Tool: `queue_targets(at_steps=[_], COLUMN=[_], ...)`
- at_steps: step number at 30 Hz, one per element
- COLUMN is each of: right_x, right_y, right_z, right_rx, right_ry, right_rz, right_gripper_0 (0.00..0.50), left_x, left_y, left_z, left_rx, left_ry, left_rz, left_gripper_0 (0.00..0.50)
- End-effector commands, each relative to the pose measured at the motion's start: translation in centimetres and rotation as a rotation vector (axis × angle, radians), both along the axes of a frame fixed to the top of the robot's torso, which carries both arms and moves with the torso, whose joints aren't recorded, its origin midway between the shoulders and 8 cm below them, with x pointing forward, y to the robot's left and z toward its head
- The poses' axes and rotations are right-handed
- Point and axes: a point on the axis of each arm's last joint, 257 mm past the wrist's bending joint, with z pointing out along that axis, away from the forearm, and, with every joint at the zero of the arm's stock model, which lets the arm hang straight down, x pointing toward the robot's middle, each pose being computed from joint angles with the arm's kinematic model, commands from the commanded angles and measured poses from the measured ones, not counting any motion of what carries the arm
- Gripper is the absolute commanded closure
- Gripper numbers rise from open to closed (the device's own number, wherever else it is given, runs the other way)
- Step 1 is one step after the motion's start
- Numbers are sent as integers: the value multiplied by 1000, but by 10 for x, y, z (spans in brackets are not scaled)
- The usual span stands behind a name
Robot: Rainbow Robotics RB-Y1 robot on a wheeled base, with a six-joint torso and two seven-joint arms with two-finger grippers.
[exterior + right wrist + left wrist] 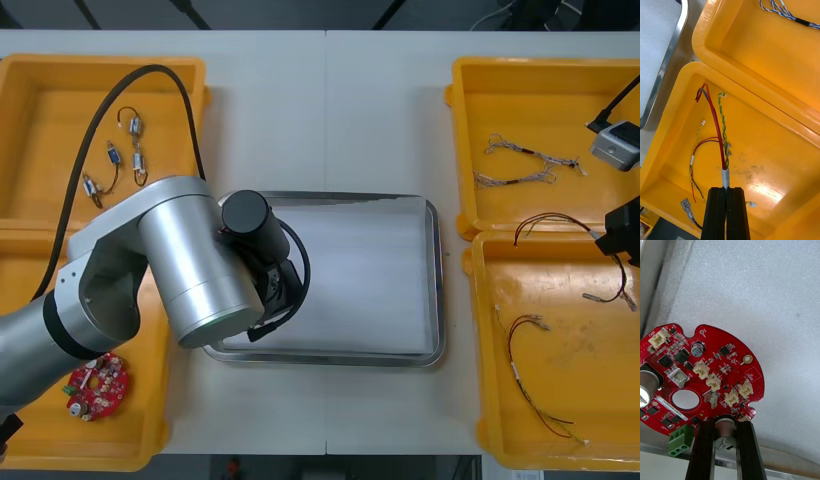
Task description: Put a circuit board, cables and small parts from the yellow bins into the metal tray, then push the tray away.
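Observation:
My left gripper (pixel 725 424) is shut on a round red circuit board (pixel 703 367), pinching a metal can at its edge, just above the white inside of the metal tray (pixel 760 292). In the front view the left gripper (pixel 280 287) sits under its wrist over the tray's left part (pixel 436 280). My right gripper (pixel 726 189) is shut on the sleeved middle of a red and yellow cable (pixel 717 123), above the near right yellow bin (pixel 763 150). The right gripper (pixel 620 240) shows at the table's right edge.
A second circuit board (pixel 98 385) lies in the near left bin (pixel 155 400). Small metal parts (pixel 115 160) lie in the far left bin. Blue and white cables (pixel 525 165) lie in the far right bin; more red and yellow cables (pixel 530 385) lie in the near right one.

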Motion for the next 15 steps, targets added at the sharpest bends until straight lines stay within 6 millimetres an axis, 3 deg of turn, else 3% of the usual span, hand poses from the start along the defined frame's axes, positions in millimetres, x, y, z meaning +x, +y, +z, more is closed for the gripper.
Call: queue_targets(at_steps=[1,15], right_x=[6,6], right_y=[10,10], right_z=[11,11], right_rx=[3,3], right_ry=[-39,-39], right_rz=[-4,-4], right_gripper_0=[500,500], left_x=[7,-3], left_y=[-30,-47], left_z=[7,-5], left_rx=[-20,-49], left_ry=[-41,-33], left_rz=[-77,-102], left_gripper_0=[500,497])
